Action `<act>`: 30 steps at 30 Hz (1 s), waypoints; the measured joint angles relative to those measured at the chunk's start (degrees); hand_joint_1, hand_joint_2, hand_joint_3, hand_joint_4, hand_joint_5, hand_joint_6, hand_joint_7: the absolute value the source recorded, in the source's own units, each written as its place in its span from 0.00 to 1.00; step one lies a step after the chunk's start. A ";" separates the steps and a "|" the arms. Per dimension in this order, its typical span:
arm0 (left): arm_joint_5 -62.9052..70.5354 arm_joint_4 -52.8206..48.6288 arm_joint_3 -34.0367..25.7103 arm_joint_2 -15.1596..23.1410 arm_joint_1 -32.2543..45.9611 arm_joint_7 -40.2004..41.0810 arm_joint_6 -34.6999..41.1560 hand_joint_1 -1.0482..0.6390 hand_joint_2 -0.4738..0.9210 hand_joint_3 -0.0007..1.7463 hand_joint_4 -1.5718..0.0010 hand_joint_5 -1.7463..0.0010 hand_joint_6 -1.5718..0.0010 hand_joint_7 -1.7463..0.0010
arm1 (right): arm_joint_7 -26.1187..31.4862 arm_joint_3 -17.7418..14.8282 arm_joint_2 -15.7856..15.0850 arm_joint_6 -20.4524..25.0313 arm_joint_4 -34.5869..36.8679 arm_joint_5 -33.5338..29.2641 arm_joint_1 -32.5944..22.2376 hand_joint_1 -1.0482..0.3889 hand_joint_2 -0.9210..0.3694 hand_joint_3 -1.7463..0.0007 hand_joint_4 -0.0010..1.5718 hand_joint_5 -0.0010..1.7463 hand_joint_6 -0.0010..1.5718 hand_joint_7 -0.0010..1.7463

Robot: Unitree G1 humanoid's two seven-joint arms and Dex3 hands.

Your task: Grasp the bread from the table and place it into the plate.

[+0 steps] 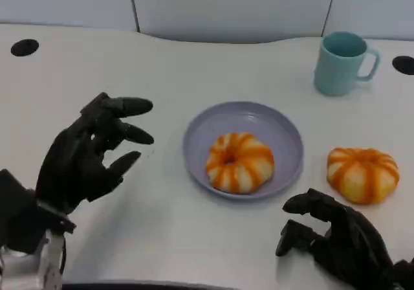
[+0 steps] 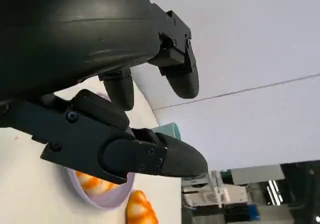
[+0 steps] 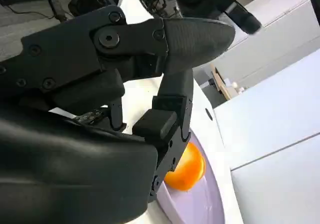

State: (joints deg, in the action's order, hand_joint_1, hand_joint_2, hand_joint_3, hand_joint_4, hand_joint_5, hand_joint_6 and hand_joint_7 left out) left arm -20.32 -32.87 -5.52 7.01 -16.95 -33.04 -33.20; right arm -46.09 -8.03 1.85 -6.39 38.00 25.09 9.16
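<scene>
The plate (image 1: 244,149) sits at the middle of the table (image 1: 168,63), with one bread (image 1: 239,162) lying in it, toward its near side. A second bread (image 1: 362,174) lies on the table just right of the plate, apart from its rim, and the mug (image 1: 343,63) stands behind the plate to the right, well apart from it. The left hand (image 1: 90,157) is left of the plate, and the right hand (image 1: 336,235) is before the plate to the right, near the second bread.
</scene>
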 measured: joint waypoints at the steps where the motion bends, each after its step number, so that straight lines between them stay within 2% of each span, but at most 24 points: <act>1: -0.85 1.29 -0.32 -0.33 1.32 -0.20 1.39 0.12 1.00 0.16 0.87 0.15 0.79 0.50 | 0.16 0.00 0.00 0.00 -0.04 -0.10 -0.01 0.37 0.00 0.76 0.47 0.79 0.49 0.48; 9: -7.49 11.52 -1.25 -2.48 12.04 -2.03 13.29 0.13 1.00 0.13 0.86 0.07 0.81 0.40 | 0.72 0.11 0.10 0.19 -0.37 -0.62 -0.03 0.37 0.00 0.77 0.48 0.79 0.50 0.48; 14: -9.38 14.41 -2.82 -3.51 17.18 -2.06 16.44 0.16 1.00 0.14 0.90 0.02 0.84 0.31 | 1.37 0.23 0.16 1.32 -1.56 -0.69 -0.41 0.37 0.00 0.77 0.48 0.79 0.50 0.49; 20: -10.49 15.52 -4.36 -4.03 19.73 -2.06 19.68 0.17 1.00 0.12 0.83 0.04 0.82 0.30 | 1.10 0.16 0.16 1.38 -1.48 -0.68 -0.42 0.38 0.00 0.76 0.48 0.78 0.49 0.49; 30: -12.51 14.97 -5.82 -5.08 20.36 -2.93 25.14 0.17 1.00 0.10 0.82 0.01 0.82 0.26 | 0.54 0.14 0.10 1.22 -1.47 -0.76 -0.43 0.37 0.00 0.75 0.45 0.80 0.46 0.51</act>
State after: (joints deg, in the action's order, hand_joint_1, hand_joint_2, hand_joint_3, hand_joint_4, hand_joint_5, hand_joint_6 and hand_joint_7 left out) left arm -32.83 -17.91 -11.34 1.94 3.41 -35.97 -8.06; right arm -45.55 -7.89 1.95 -5.16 36.53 24.33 8.73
